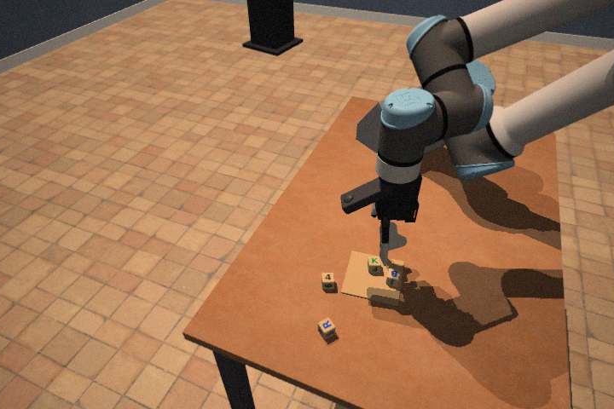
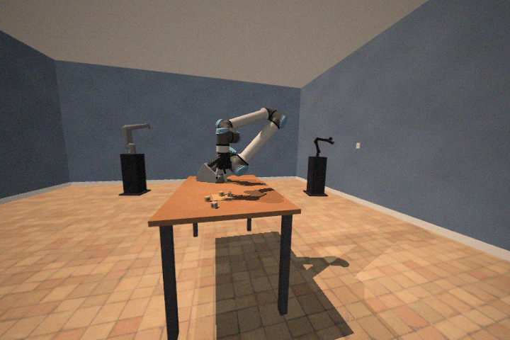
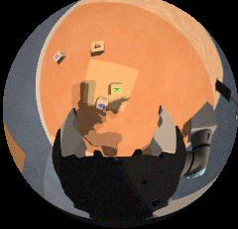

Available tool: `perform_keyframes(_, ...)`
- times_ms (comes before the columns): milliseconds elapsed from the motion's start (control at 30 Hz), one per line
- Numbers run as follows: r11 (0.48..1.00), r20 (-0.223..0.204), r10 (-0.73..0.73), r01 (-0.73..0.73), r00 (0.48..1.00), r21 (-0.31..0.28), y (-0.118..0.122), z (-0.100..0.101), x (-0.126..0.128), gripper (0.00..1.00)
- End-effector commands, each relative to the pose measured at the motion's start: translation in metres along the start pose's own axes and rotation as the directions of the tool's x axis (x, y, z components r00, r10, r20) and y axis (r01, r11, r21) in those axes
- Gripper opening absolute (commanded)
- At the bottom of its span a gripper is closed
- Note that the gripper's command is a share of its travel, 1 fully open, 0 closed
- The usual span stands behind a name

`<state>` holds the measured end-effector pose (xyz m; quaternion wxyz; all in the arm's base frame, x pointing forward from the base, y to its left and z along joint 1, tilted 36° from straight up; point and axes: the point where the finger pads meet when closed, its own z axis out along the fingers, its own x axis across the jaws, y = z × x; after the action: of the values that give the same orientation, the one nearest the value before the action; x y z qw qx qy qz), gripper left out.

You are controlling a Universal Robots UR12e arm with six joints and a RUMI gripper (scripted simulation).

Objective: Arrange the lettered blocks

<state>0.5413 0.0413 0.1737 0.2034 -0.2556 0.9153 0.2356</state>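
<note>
A tan mat (image 1: 355, 280) (image 3: 105, 71) lies on the wooden table (image 1: 279, 308). On the mat stand a block with a green K (image 1: 374, 264) (image 3: 117, 89) and, close beside it, a block with a blue letter that looks like B (image 1: 393, 278) (image 3: 102, 103). A block with a 4 (image 1: 327, 281) (image 3: 98, 48) stands on the table just off the mat's edge. A block with a blue R (image 1: 327, 329) (image 3: 59, 57) lies farther off, near the table's front edge. My gripper (image 1: 385, 239) (image 3: 118, 132) is open and empty, hanging a little above the two blocks on the mat.
The table's front and left edges are near the R block. The arm casts dark shadows across the table's right half. Black pedestals (image 2: 133, 173) (image 2: 316, 175) with other arms stand on the floor away from the table.
</note>
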Motion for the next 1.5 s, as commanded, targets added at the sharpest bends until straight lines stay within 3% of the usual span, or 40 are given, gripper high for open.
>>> perform_keyframes(0,0.999,0.0,0.033,-0.033,0.999,0.002,-0.0005,-0.0005,0.0005,1.0)
perform_keyframes(367,0.999,0.0,0.045,-0.045,0.999,0.002,-0.0005,-0.0005,0.0009,1.0)
perform_keyframes(400,0.999,0.0,0.045,-0.045,0.999,0.002,-0.0005,-0.0005,0.0009,0.4)
perform_keyframes(1467,0.999,0.0,0.045,-0.045,0.999,0.002,-0.0005,-0.0005,0.0009,0.4)
